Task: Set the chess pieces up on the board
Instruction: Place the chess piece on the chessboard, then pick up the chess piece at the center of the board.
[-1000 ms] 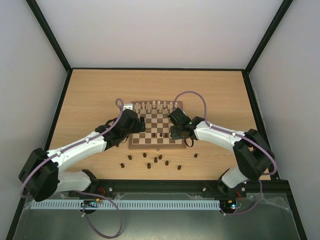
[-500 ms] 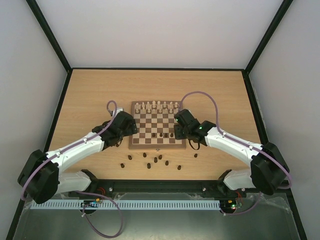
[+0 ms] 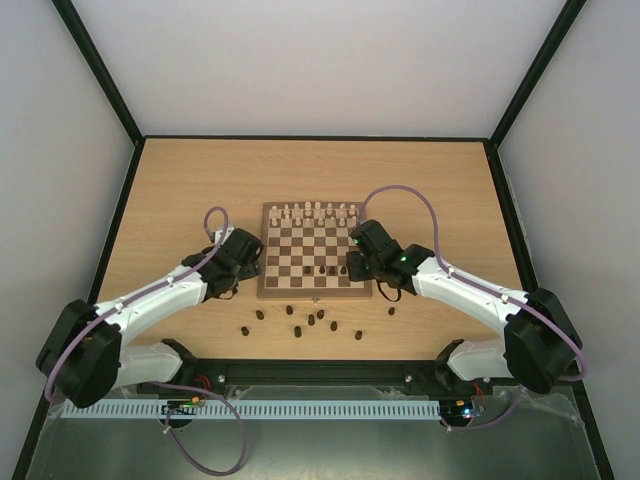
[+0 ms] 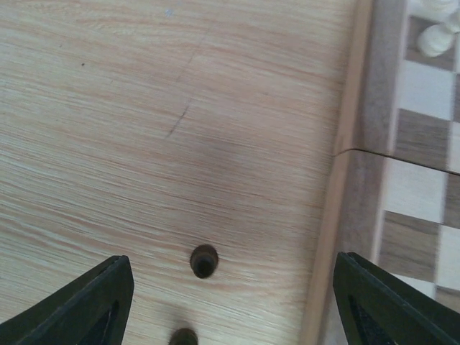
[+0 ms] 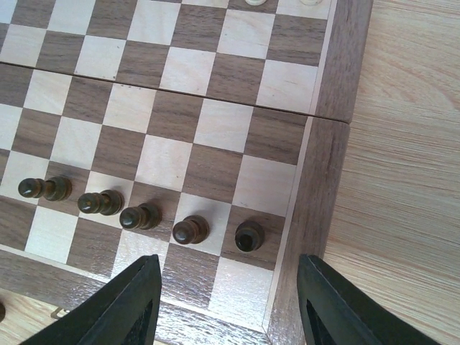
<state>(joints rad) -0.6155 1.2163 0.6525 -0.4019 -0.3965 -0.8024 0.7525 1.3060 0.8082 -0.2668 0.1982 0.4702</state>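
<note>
Five pawns (image 5: pixel 140 215) line the board's (image 5: pixel 316 180) second row. The right hand (image 5: pixel 228 267) is spread, empty above them. The left hand (image 4: pixel 231 277) is spread beside the board, over a loose piece (image 4: pixel 204 260) — likely next.

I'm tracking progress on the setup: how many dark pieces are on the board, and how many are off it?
Pieces on the board: 5
On the table, near side: 9
On the table, left of the board: 2
Total: 16
</note>
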